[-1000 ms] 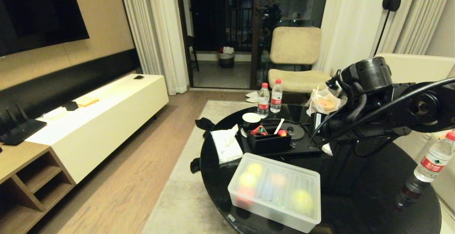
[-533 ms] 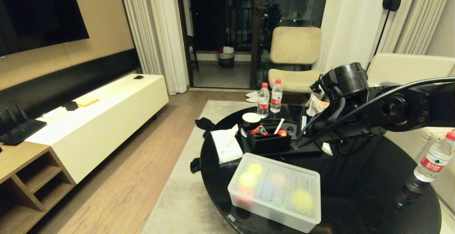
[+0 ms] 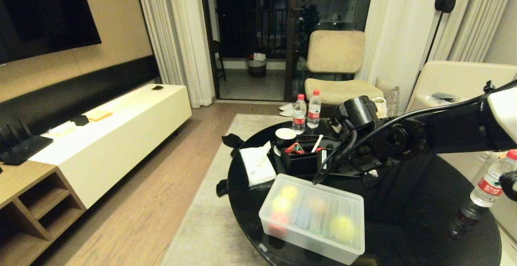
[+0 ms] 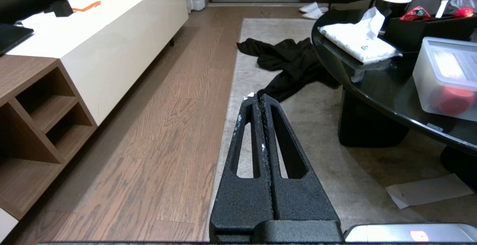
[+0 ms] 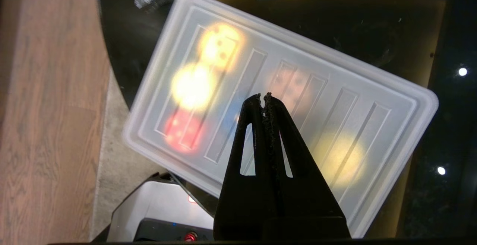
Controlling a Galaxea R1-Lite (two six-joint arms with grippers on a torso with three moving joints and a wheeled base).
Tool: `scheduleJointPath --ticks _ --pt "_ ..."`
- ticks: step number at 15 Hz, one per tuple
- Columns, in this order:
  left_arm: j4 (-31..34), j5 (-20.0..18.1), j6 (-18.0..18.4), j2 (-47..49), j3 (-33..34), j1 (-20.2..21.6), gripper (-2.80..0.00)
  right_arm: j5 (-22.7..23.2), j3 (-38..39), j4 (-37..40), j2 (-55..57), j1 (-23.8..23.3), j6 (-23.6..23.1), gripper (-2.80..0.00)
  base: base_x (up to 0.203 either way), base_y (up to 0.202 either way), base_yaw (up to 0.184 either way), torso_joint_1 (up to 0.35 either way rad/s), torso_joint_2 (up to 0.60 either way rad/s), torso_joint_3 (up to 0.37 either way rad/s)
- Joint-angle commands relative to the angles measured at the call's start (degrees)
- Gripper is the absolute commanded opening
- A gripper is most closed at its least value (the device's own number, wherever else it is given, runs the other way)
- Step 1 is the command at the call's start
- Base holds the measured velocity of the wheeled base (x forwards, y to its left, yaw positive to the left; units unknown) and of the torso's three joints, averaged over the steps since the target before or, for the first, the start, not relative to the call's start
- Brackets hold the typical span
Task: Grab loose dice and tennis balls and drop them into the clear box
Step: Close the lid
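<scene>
We hover right tool, clenched and empty, above lidded clear box at lower centre of frame on black desk; lid likely needs lifting first. Left tool clenched, parked over floor.

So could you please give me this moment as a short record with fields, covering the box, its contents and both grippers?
box: translucent frosted plastic box on the round black table, ribbed lid on
contents seen through lid: fuzzy yellow-green tennis ball, yellow spotted piece, red spotted piece
right gripper: shut, empty, above the lid
left gripper: shut, empty, over the floor beside the table
</scene>
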State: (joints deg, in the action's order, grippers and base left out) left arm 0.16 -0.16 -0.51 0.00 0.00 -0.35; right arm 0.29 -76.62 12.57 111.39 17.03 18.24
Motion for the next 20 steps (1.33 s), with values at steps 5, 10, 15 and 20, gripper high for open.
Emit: scheduleJointPath --ticks 5,10,15,20 --pt "0.0 0.0 0.0 0.0 0.0 0.0 -2.80 -1.2 1.3 -1.2 6.3 0.1 0.3 -2.80 0.000 0.000 0.000 0.000 0.00 0.000" --pt "0.0 0.0 0.0 0.0 0.0 0.0 -2.80 -1.6 3.8 -4.3 8.7 1.3 0.3 -2.80 0.000 0.000 0.000 0.000 0.00 0.000" --pt "-0.1 0.0 0.0 0.0 0.0 0.0 -2.80 -2.9 5.7 -7.5 11.7 2.3 0.3 -2.80 0.000 0.000 0.000 0.000 0.00 0.000" --pt "-0.1 0.0 0.0 0.0 0.0 0.0 -2.80 -3.8 6.2 -9.4 14.0 2.3 0.3 -2.80 0.000 0.000 0.000 0.000 0.00 0.000"
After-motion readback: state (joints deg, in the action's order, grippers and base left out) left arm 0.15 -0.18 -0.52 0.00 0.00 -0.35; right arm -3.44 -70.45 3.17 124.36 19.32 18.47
